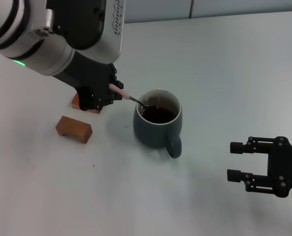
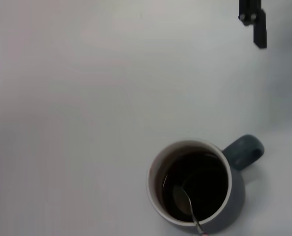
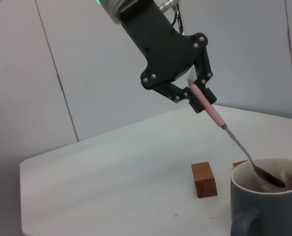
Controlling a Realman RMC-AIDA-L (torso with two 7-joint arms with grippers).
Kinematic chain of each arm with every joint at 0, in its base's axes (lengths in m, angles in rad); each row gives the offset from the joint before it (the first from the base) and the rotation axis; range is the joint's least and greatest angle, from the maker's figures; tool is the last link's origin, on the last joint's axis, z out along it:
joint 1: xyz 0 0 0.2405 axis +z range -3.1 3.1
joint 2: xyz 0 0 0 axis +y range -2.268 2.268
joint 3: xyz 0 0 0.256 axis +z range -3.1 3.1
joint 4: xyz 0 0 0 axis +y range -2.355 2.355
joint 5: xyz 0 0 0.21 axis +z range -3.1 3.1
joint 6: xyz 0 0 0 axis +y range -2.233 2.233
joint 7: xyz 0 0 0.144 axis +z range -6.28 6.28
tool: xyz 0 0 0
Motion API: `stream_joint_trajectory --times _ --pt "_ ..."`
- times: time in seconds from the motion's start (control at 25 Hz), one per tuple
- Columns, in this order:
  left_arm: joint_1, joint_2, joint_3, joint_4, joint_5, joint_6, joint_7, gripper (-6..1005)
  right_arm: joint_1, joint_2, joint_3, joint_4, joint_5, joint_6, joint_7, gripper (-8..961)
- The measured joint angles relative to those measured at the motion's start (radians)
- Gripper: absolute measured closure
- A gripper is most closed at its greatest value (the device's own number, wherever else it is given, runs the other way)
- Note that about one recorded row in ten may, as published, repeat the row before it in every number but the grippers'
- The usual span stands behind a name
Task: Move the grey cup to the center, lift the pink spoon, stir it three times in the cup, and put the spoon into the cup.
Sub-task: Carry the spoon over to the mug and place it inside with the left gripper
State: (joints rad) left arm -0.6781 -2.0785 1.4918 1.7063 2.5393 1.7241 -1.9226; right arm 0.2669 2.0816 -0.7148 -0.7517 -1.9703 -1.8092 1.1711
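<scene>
A pale grey bench (image 1: 224, 64) fills the scene, with light wall panels behind it. One grey cup (image 1: 157, 125) stands near the middle of the bench, holding dark liquid, its stubby handle turned toward the near side. One pink spoon (image 1: 128, 96) slants down into it, the metal bowl dipped in the liquid and the pink handle up to the left. The left gripper (image 1: 111, 92) is clamped on that handle, just left of the cup. Two brown blocks sit on the left: one (image 1: 74, 128) nearer, another (image 1: 78, 103) mostly hidden under the left gripper. The right gripper (image 1: 239, 161) hovers at near right, fingers apart, well clear of the cup.
</scene>
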Motion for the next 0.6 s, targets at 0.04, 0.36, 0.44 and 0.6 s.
stream_joint_trajectory --times 0.04,0.36,0.44,0.6 --pt "0.000 0.000 0.000 0.000 0.000 0.000 0.000 869 0.000 0.000 0.000 0.000 0.000 0.000 0.000 300" --pt "-0.047 0.000 0.084 -0.070 0.055 -0.043 -0.016 869 0.000 0.000 -0.002 0.000 0.000 -0.007 0.002 300" --pt "-0.059 -0.001 0.106 -0.097 0.059 -0.068 -0.021 868 0.000 0.000 -0.002 0.000 0.000 -0.008 0.002 300" --pt "-0.082 -0.001 0.152 -0.147 0.058 -0.118 -0.032 869 0.000 -0.001 -0.002 0.000 0.000 -0.008 0.002 301"
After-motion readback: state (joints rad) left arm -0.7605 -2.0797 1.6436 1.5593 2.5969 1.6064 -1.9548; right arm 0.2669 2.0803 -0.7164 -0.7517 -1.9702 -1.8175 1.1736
